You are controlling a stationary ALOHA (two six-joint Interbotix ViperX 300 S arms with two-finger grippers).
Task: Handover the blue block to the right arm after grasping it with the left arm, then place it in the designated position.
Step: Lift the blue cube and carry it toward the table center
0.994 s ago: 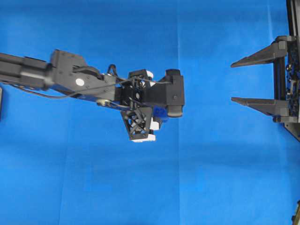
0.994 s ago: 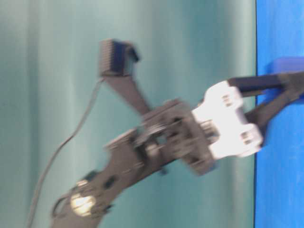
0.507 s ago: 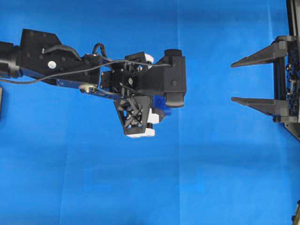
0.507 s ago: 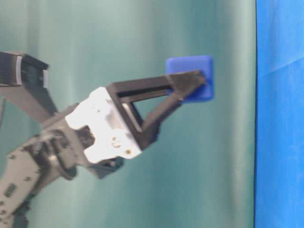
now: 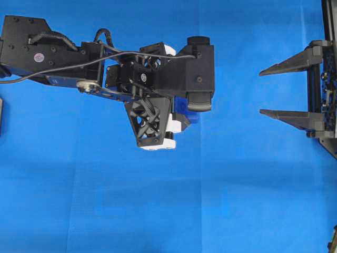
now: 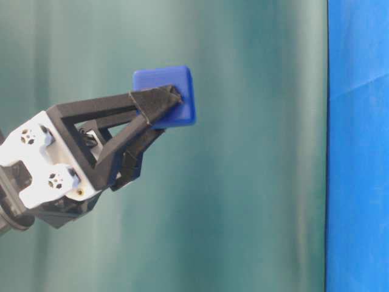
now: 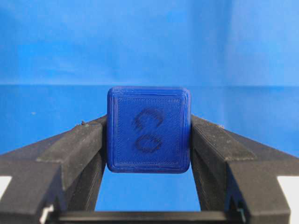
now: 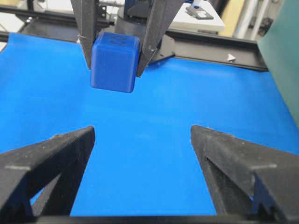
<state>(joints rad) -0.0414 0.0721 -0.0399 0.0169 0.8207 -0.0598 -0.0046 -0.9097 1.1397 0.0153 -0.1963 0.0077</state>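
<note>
Overhead view: the left arm reaches in from 9 o'clock over the blue cloth covering the surface, and its wrist camera housing hides most of what it carries. Only a sliver of the blue block shows at the housing's 6 o'clock edge. The right arm sits at the 3 o'clock border, its all-black tool pointing toward 9 o'clock, fingers spread wide with nothing between them; the two tools are well apart.

Table-level view: the left tool is clamped on the blue block, held in the air clear of the cloth, against a green backdrop. White blocks mark the finger bases.

Left wrist view: the block sits between the two black fingertips, one pressed to each side face; the face toward the camera bears a faint embossed mark.

Right wrist view: the block, pinched by the left fingers, hangs at 11 o'clock, beyond the spread right fingers and touching neither.
</note>
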